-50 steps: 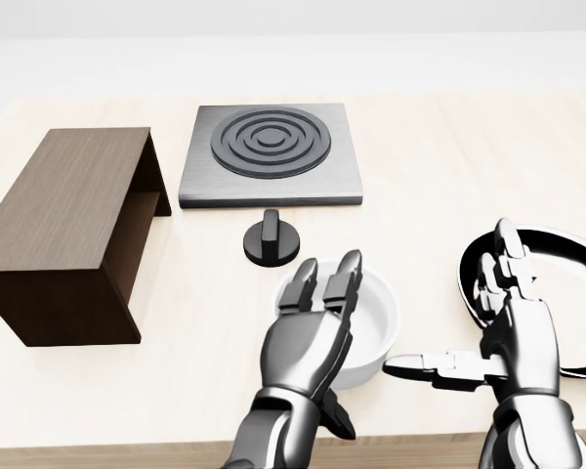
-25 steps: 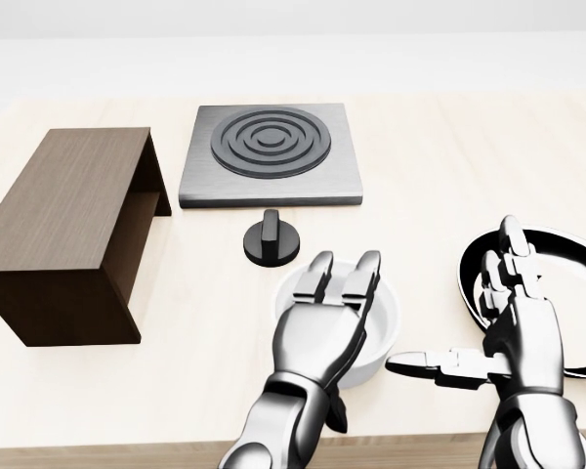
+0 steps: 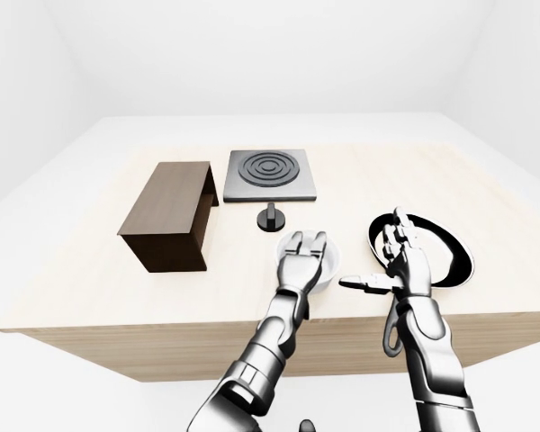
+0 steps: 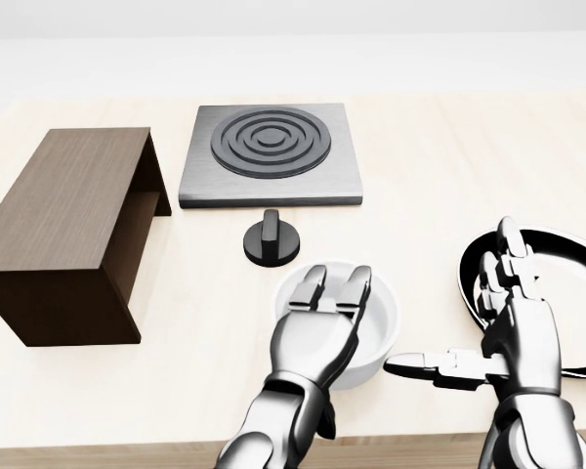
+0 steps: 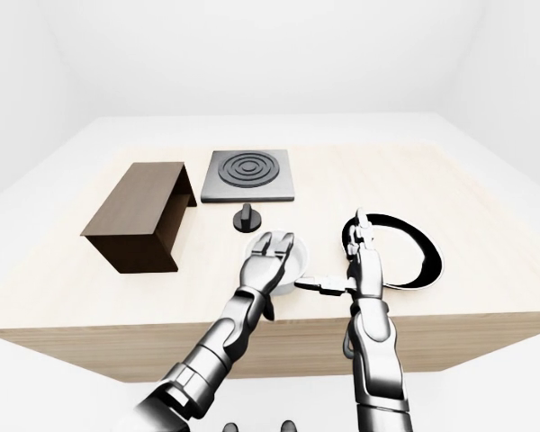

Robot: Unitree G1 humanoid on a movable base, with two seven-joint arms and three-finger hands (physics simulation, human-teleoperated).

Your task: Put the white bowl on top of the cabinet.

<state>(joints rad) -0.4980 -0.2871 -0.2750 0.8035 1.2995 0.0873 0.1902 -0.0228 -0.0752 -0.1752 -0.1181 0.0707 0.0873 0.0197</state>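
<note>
Your left robot hand lies over the near side of the white bowl, palm down, its fingers stretched flat across the rim and into the bowl's mouth; they are extended, not curled round the wall, so nothing is gripped. Your right robot hand stands just to the right of the bowl, fingers pointing up and spread, thumb reaching sideways toward the bowl's lower right wall; whether the thumb tip touches it you cannot tell from these views. It holds nothing.

The bowl sits upright on the tabletop, near the bottom edge in the head view. The black pan lies to its right, partly behind your right hand. Just above the bowl stands the black knob, and above that the hotplate. The cabinet rests at the left, well apart from the bowl.
</note>
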